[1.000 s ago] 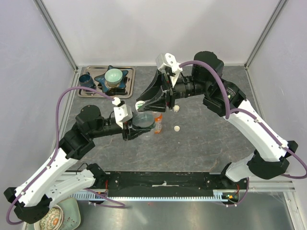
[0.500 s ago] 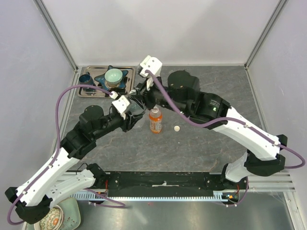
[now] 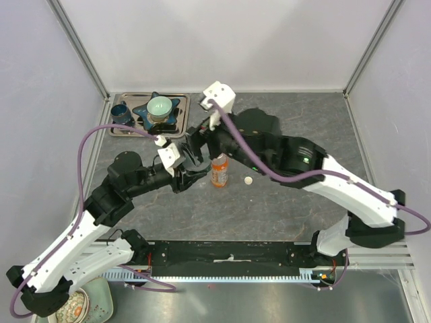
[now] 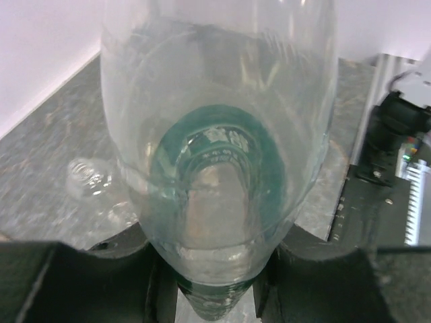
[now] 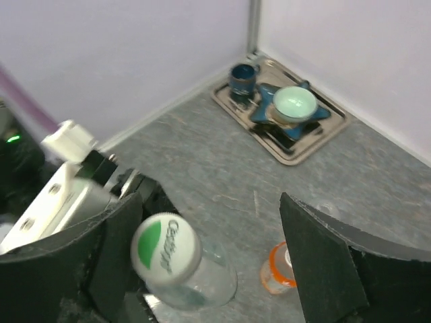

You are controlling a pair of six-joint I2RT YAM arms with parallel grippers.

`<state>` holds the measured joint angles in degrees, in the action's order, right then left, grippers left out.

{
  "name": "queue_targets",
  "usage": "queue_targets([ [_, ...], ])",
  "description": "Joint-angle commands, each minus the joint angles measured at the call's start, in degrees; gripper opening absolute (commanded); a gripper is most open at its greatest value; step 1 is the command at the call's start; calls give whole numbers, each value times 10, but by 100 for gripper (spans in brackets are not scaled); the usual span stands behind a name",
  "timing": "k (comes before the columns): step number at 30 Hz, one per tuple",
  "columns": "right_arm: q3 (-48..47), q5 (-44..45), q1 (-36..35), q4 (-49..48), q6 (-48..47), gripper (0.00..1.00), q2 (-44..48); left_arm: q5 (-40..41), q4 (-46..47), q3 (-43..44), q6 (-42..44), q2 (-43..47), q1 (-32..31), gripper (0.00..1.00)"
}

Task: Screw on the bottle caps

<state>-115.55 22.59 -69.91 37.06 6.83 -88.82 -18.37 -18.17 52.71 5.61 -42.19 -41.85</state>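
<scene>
Clear green-tinted plastic bottle (image 4: 215, 168): clamped in left gripper (image 4: 214, 282) jaws, white green-marked screw cap (image 5: 165, 250) on its neck. Right gripper (image 5: 210, 202): jaws spread wide, gripping nothing. Orange plastic bottle (image 3: 219, 171): upright on grey surface (image 3: 269, 215), loose white cap (image 3: 249, 180) beside.

The right arm (image 3: 303, 161) has swung to the left and now lies across the middle of the surface (image 3: 289, 202). It covers the place of one of the two loose caps, so only one loose cap (image 3: 249, 180) shows. The right fingers (image 5: 323, 262), which pinched the green-marked cap (image 5: 165, 252) a second ago, now stand wide apart, and this cap sits on the greenish bottle (image 5: 202, 286). The left fingers (image 4: 67, 282) carried this bottle slightly left, leaving the orange bottle (image 3: 219, 171) in plain view.
</scene>
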Motion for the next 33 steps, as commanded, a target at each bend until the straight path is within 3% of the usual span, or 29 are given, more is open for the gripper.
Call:
queue_targets([
  [1,19,-123,-1,-92,4,96,107,-117,39,6,-4,12,1,2],
  [4,16,-215,0,-83,-16,98,132,-155,36,6,-14,11,2,2],
  [10,27,-423,7,-49,-112,98,168,-369,34,10,-33,0,4,2],
  [12,37,-481,10,-44,-142,98,177,-405,33,11,-37,-3,4,2],
  [16,45,-502,32,-37,-156,97,167,-467,30,13,-35,-8,4,2],
  [26,11,-671,124,-44,-87,80,82,-475,16,31,-6,-21,4,2],
  [33,27,-722,137,-53,-71,68,78,-442,6,36,12,-18,4,2],
])
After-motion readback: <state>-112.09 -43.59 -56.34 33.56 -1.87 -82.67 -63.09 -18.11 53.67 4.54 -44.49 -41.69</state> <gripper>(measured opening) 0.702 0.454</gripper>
